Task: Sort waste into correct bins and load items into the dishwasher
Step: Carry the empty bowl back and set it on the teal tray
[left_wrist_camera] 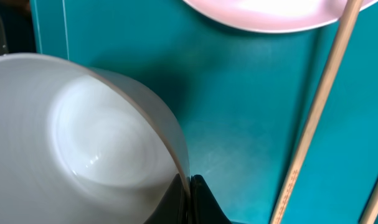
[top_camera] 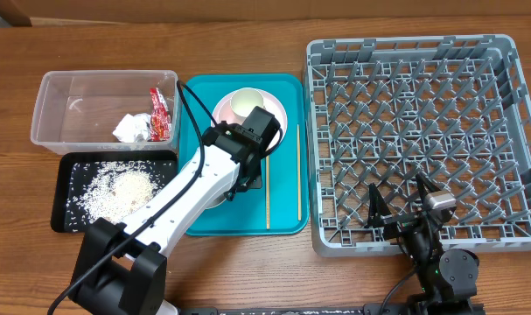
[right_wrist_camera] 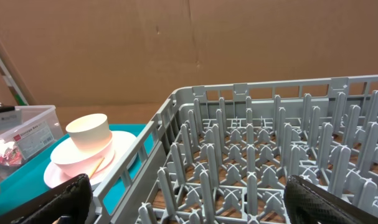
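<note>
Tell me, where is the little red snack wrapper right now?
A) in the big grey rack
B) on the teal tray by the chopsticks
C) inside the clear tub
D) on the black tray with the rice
C: the red snack wrapper lies inside the clear tub, right beside the crumpled white tissue.

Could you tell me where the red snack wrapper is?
Overhead view, left side: the red snack wrapper lies at the right end of the clear tub, beside the crumpled tissue.
</note>
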Action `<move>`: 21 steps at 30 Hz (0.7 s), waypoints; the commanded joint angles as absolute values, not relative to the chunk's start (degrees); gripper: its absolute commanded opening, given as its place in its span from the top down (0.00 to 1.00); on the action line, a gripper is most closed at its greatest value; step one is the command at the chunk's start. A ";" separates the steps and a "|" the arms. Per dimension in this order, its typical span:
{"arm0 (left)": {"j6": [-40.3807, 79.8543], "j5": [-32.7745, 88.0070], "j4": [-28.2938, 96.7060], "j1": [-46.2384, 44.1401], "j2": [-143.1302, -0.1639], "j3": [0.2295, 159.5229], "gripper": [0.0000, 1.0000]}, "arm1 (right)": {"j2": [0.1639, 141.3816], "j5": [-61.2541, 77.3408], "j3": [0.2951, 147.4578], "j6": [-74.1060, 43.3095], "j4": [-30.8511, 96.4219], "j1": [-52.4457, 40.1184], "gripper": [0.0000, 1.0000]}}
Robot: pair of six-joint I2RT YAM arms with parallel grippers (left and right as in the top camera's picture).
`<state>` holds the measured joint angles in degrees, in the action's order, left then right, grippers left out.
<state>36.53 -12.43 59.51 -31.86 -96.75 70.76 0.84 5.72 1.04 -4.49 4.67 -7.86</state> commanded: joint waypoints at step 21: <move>37.95 -12.40 51.51 -31.86 -95.33 63.90 0.96 | 0.38 5.63 0.45 -4.47 4.38 -7.64 0.00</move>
<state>37.36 -12.23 51.96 -31.86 -96.64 64.66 0.84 5.72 1.04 -4.45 4.67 -7.86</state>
